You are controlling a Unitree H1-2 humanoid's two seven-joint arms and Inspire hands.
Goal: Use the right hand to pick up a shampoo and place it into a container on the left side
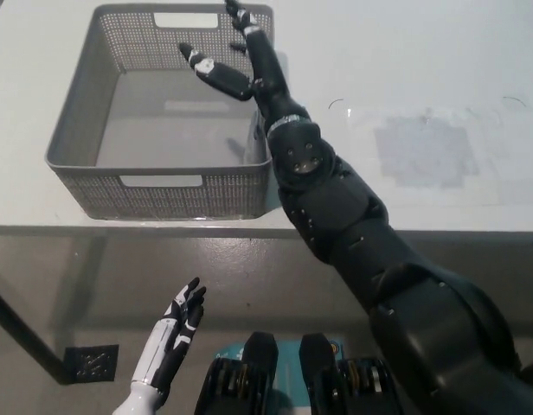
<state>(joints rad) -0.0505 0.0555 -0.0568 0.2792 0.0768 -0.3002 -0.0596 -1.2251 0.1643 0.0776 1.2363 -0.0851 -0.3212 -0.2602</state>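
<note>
The grey basket (85,143) is sitting just under the black right hand (236,60), which is hovering spread and empty. The shampoo isn't visible. I'd be lifting straight clear of the rim. The white left hand (176,328) is idling far below.

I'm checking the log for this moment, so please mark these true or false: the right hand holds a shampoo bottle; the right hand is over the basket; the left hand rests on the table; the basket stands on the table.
1. The right hand holds a shampoo bottle. False: its fingers are spread and hold nothing.
2. The right hand is over the grey basket. True: it hangs above the far right part.
3. The left hand rests on the table. False: it hangs open below the table's edge, at the lower left.
4. The basket stands on the white table. True.
</note>
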